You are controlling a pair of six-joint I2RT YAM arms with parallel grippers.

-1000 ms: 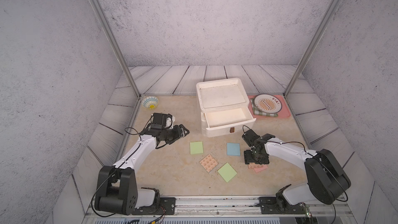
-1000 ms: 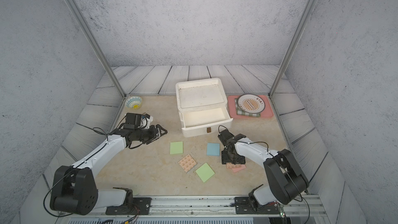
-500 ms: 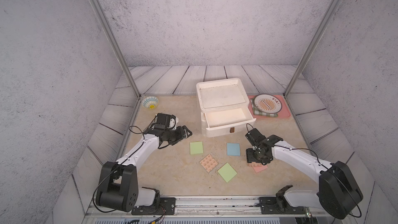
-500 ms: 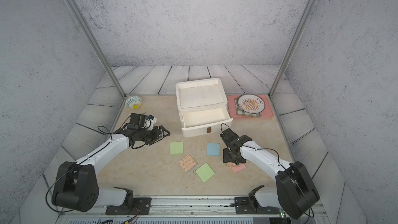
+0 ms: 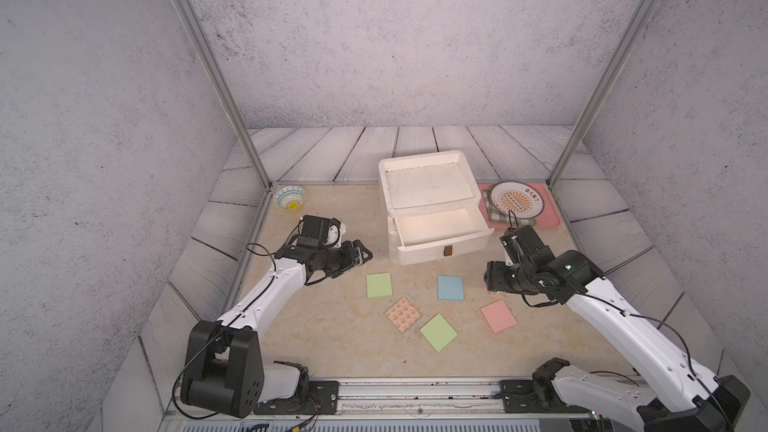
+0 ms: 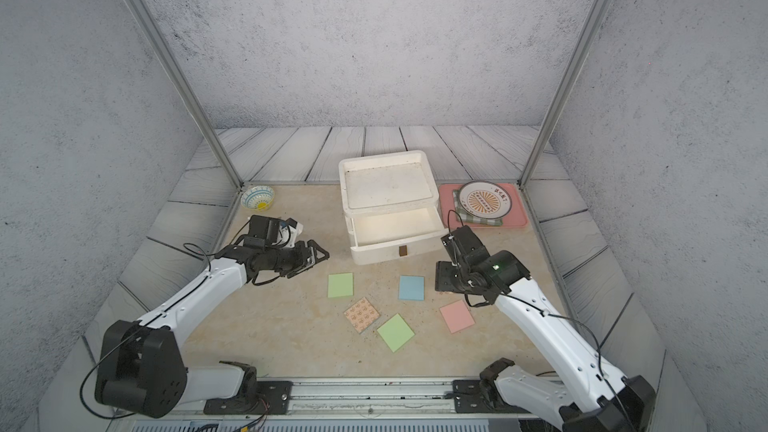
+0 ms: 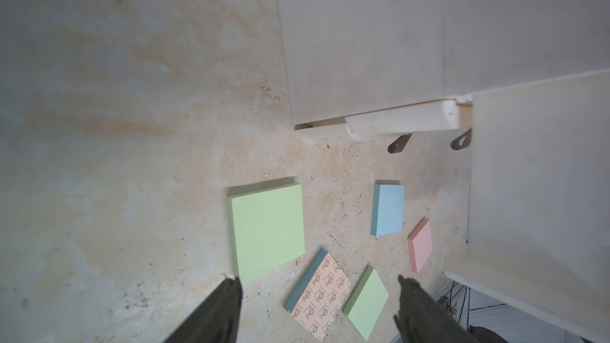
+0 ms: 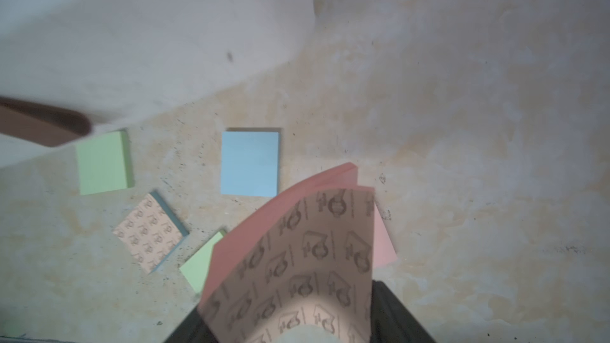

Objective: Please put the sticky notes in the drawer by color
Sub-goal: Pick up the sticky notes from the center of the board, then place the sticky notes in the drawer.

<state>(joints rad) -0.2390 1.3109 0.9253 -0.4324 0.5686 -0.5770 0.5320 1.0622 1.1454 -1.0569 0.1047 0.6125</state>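
Nearest me on the bench [image 5: 316, 326] lay the near green pad [image 5: 438, 332], a peach pad [image 5: 402, 315] and the pink pad [image 5: 498, 316], then the blue pad [image 5: 450, 288] and the far green pad [image 5: 379, 285]: five loose, two green. My right end effector [image 5: 492, 280] gripped the sixth, the held peach pad [image 8: 307, 259], clear of the bench. The open drawer [image 5: 440, 249] lay just ahead and to its left, long side crosswise. My left end effector [image 5: 362, 253] hung open and empty by the drawer's other corner.

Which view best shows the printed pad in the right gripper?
Right wrist view: the printed peach pad fills the foreground, curled in the grip. In both top views the right gripper covers it; the left wrist view misses it.
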